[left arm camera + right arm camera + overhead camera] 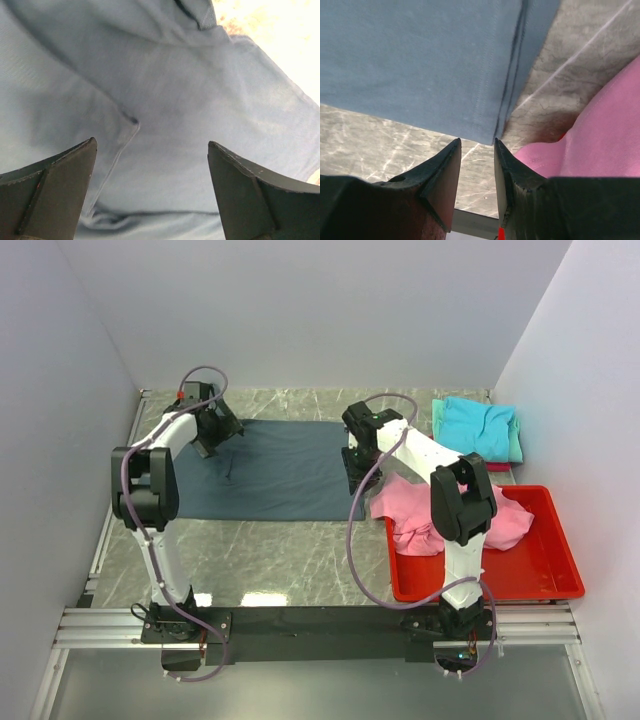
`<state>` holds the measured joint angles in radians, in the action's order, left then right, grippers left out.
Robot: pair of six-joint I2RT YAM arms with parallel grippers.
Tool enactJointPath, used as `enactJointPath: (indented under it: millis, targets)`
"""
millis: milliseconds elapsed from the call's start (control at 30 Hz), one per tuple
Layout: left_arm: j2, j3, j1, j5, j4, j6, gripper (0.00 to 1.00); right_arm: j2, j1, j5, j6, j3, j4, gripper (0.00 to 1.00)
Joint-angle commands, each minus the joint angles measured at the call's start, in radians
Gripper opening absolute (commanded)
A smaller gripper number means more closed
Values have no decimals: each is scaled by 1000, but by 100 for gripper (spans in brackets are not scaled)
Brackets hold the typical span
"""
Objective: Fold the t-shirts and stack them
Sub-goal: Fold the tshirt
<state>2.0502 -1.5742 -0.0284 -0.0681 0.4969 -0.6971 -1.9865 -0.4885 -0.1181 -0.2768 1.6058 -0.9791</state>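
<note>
— Two arms are at work; what do you see from where you stand?
— I take the red bin [540,575] as my mark. Left of it, the dark blue-grey shirt [270,470] lies spread flat on the table [270,550].
— And the left gripper [151,143]?
— It is well apart from the bin, over the far left end of that shirt. Its fingers are spread wide and hold nothing; only cloth shows under them.
— The right gripper [477,141]?
— It is near the bin's far left corner, at the shirt's right edge. The fingers leave a narrow gap and I see the table through it. The hem corner lies just at the tips, but no cloth is between them.
— Where are the other shirts?
— A pink shirt [400,505] lies crumpled over the bin's left side, partly inside and partly on the table. Behind the bin, a turquoise shirt [478,425] rests folded on a mint shirt [516,448].
</note>
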Motion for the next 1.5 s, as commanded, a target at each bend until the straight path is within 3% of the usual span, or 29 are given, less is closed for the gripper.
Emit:
enactJointPath:
  millis: [0,200,533,833,1467]
  targets:
    - [-120,46,27,42,-32,-19,99,0,-18,-3,19,78,11,40]
    - [-186,158,136,44,-49,-4,99,-51,-21,-32,37,180,20,40]
    - [-133,264,162,5,-118,-4,99,-152,-21,-80,53,158,203,40]
    - [-131,336,223,-2,-133,48,99,-190,-21,-89,56,26,280,40]
    - [-246,562,255,11,-103,105,99,-78,-53,-137,36,-311,186,38]
